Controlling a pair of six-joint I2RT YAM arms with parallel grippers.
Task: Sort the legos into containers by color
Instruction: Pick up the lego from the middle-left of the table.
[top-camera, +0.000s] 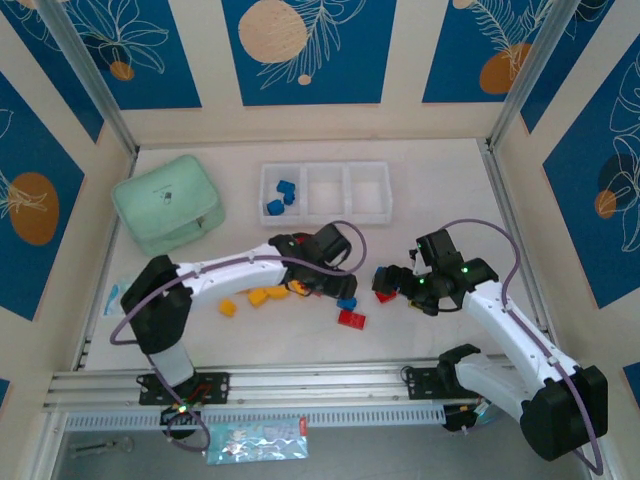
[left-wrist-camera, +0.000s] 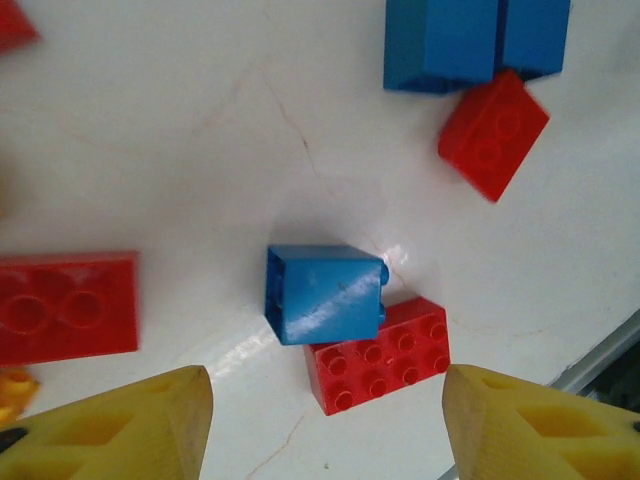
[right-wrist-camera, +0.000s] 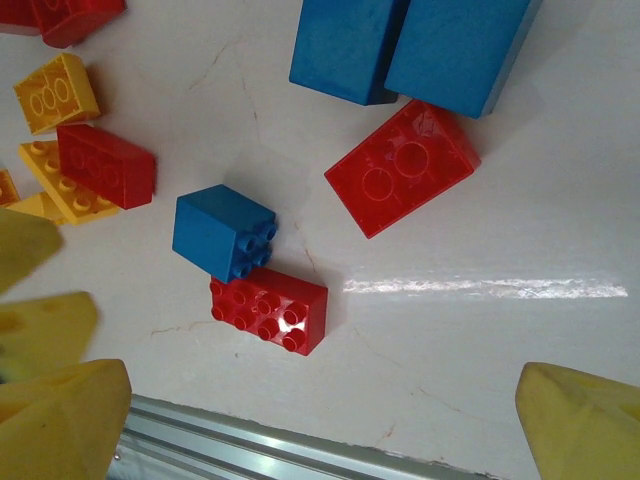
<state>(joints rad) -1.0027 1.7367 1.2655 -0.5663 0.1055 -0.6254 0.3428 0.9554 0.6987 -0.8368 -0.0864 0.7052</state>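
Several blue legos lie in the left compartment of the tray. The other bricks are scattered on the tabletop near the arms. The left end effector hangs released over a blue brick that touches a red brick. The right end effector is spread wide, grasping nothing.

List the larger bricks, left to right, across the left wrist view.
Wide red brick → blue brick → tilted red brick. Left out, as they overlap those: the small-studded red brick and the blue pair at the top.
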